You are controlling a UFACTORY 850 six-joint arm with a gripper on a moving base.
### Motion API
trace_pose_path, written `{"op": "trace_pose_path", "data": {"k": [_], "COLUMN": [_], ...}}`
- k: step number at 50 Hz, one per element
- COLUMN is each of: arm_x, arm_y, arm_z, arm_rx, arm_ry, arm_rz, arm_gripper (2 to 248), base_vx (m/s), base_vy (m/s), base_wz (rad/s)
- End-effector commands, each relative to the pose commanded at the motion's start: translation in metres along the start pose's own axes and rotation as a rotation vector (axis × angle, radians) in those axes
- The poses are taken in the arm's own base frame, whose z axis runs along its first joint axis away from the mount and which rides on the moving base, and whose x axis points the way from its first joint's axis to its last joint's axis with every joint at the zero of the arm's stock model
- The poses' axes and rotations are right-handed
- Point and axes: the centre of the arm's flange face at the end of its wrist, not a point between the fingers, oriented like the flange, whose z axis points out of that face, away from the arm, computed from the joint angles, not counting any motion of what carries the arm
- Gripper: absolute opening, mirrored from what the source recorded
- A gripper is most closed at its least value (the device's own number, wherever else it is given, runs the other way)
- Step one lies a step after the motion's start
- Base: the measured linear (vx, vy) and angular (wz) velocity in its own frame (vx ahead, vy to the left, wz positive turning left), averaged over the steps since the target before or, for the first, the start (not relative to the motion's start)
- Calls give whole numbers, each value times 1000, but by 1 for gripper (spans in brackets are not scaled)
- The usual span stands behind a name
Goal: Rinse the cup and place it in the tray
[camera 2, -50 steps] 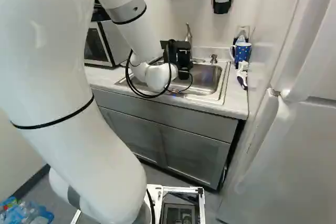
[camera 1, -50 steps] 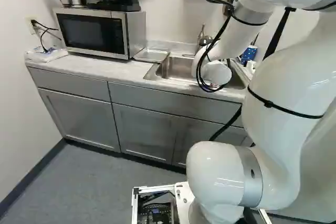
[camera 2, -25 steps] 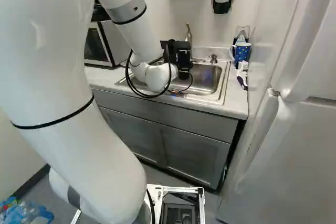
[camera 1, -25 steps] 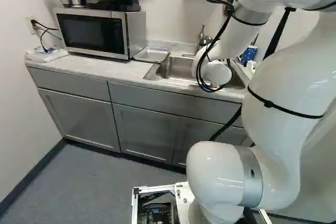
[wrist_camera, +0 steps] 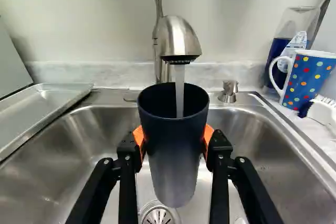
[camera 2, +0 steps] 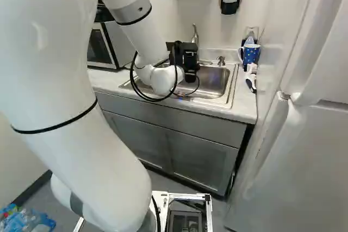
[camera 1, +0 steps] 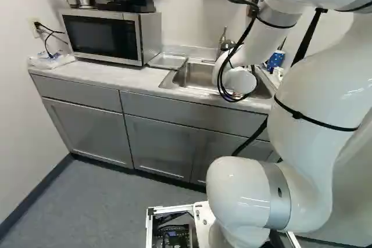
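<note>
The black body of my gripper (camera 2: 186, 58) hangs over the sink in the right base view. In the wrist view my gripper (wrist_camera: 173, 142) is shut on a dark cup (wrist_camera: 172, 153), an orange pad (wrist_camera: 139, 136) pressing its side and another the opposite side. The cup's mouth faces up under the faucet (wrist_camera: 178, 38), and a stream of water (wrist_camera: 179, 90) runs into it. The metal tray (wrist_camera: 52, 98) lies on the counter beside the sink; it also shows next to the microwave in the left base view. The cup's inside bottom is hidden.
The sink basin (wrist_camera: 262, 145) surrounds the gripper, its drain below the cup. A dotted blue mug (wrist_camera: 307, 80), a white brush (wrist_camera: 320, 113) and a clear and blue bottle stand opposite the tray. The microwave (camera 1: 102, 34) is beyond the tray; the fridge (camera 2: 304, 150) stands at the right.
</note>
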Motion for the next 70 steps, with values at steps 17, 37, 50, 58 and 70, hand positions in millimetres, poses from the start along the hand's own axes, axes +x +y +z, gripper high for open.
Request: {"op": "trace_pose_path", "data": {"k": [17,37,50,58,70], "arm_x": [0,0,0,0,0], "arm_y": [0,0,0,0,0], "arm_z": [0,0,0,0,0], "arm_rx": [0,0,0,0,0], "arm_ry": [0,0,0,0,0], "arm_rz": [0,0,0,0,0], "arm_gripper": [124,124,124,124,124], "base_vx": [0,0,0,0,0], "base_vy": [0,0,0,0,0], "base_wz": [0,0,0,0,0]}}
